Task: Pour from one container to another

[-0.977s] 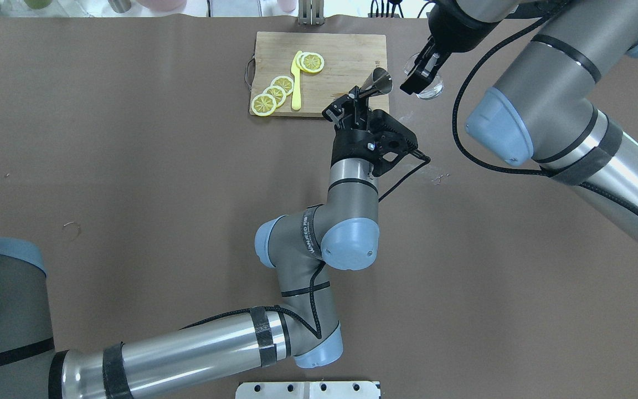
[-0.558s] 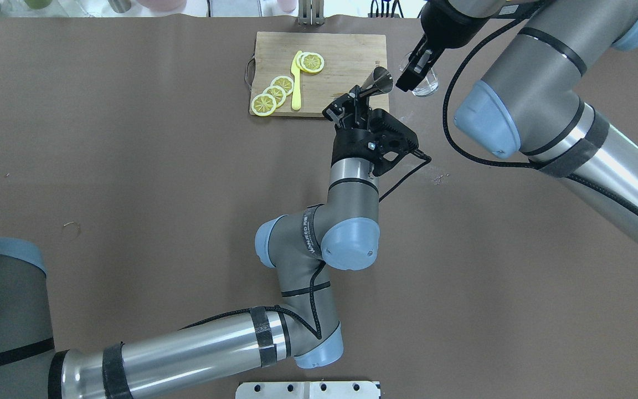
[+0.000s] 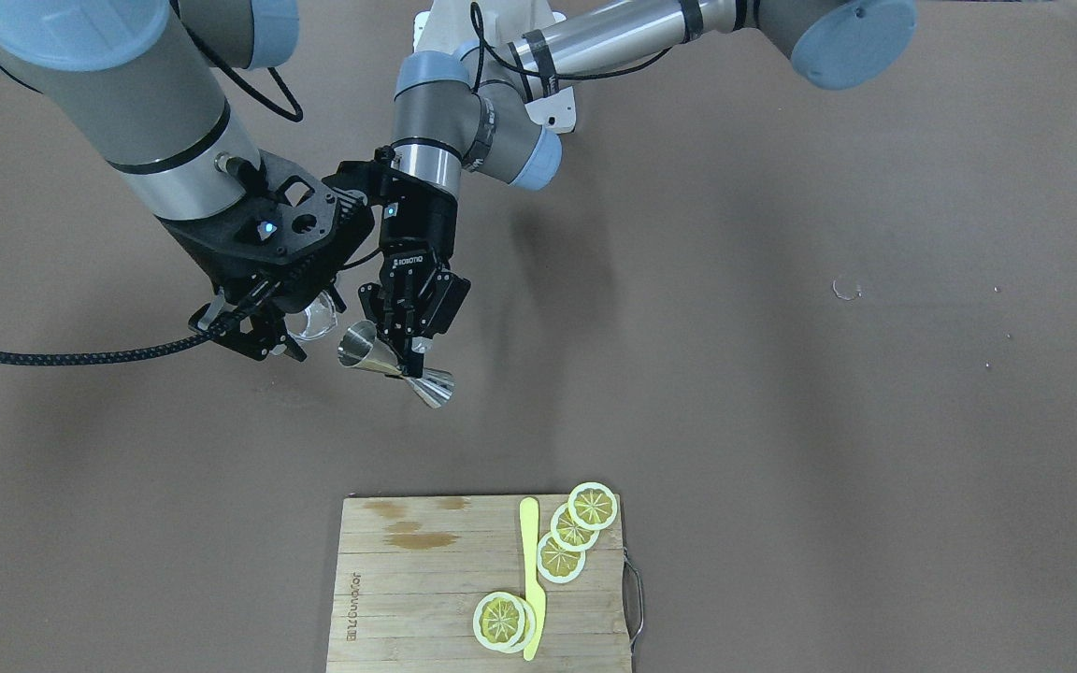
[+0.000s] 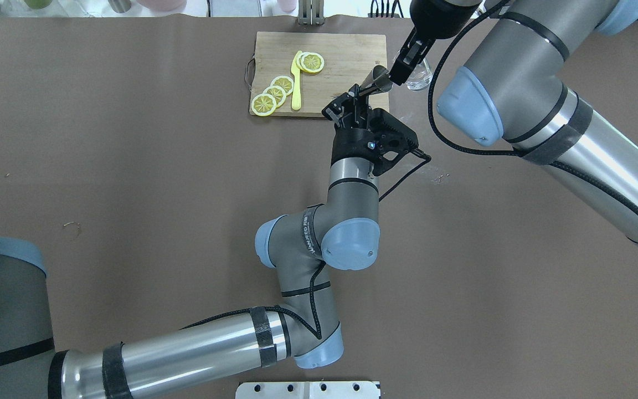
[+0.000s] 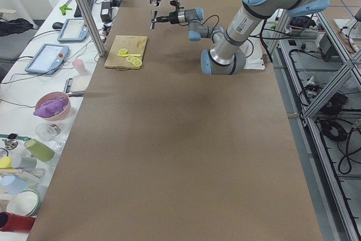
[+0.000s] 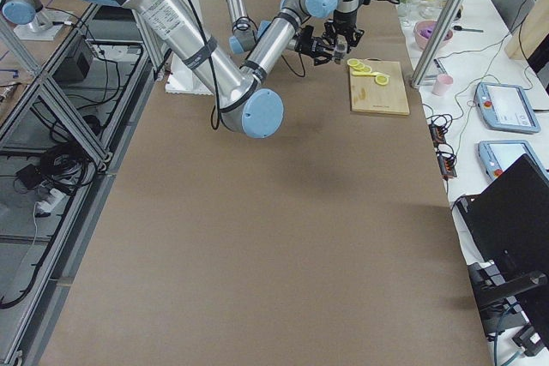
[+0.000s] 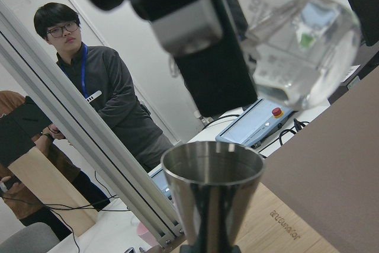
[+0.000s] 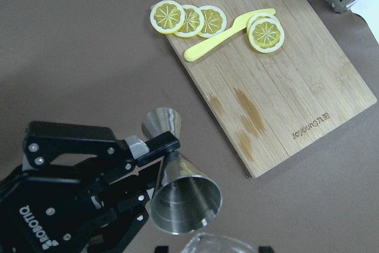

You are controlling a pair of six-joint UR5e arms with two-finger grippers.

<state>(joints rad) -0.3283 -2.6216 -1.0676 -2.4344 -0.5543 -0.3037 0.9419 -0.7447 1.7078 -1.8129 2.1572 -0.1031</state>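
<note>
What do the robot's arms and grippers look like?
The left arm and right arm are silver-grey tubes with light-blue joint caps, black bands and black cables. The left gripper and right gripper are black; the left bears ROBOTIQ lettering.

The shiny steel jigger (image 3: 395, 366) is pinched at its narrow waist by the left hand (image 3: 408, 355). It leans somewhat from upright, one open mouth turned toward the clear glass tumbler (image 3: 316, 316), which is held tilted in the right hand (image 3: 263, 335) just beside it.

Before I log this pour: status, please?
Left gripper shut on jigger. Right gripper shut on glass, tilted, close to jigger's mouth. Nothing between them.
</note>
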